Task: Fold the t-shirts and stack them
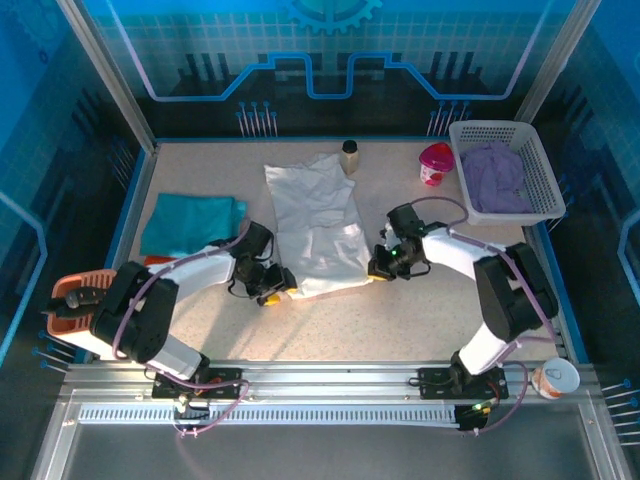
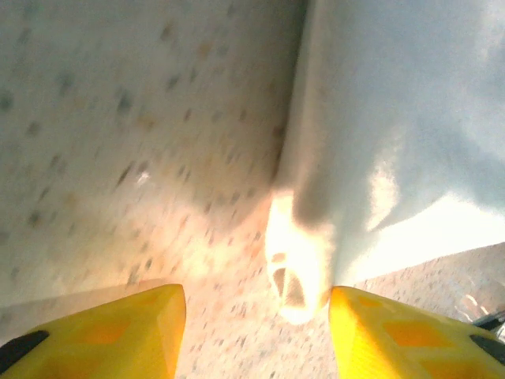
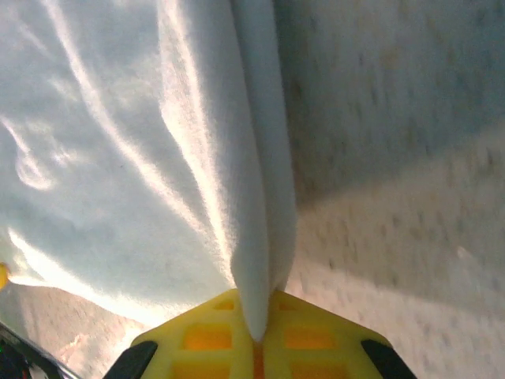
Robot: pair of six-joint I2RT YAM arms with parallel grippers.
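The desk (image 1: 420,320) carries all the work items. The white t-shirt (image 1: 318,225) lies at the desk's centre as a long, narrowed panel running away from the arms, rumpled at its far end. Judged from this shape, the sides are already turned in and the lengthwise fold is in hand but not finished. The teal t-shirt (image 1: 190,222) rests to the left, well apart from the white one, as a flat, compact rectangle. It reads as folded, and nothing is stacked on it. The white mesh basket (image 1: 545,190) at the far right holds a bunched purple cloth (image 1: 495,180). An orange item (image 1: 72,290) sits at the left edge beside the left arm, and it is a basket, not a shirt. The right gripper (image 3: 256,335), at the near right corner of the white t-shirt, has its fingers clenched on a raised fold of the cloth edge. The left gripper (image 2: 256,332), at the near left corner, has its fingers (image 2: 118,324) released and apart. The shirt corner lies between them, close to one finger, and is not gripped. By estimate, three steps remain: grip the left corner, complete the fold, and stack the shirts.
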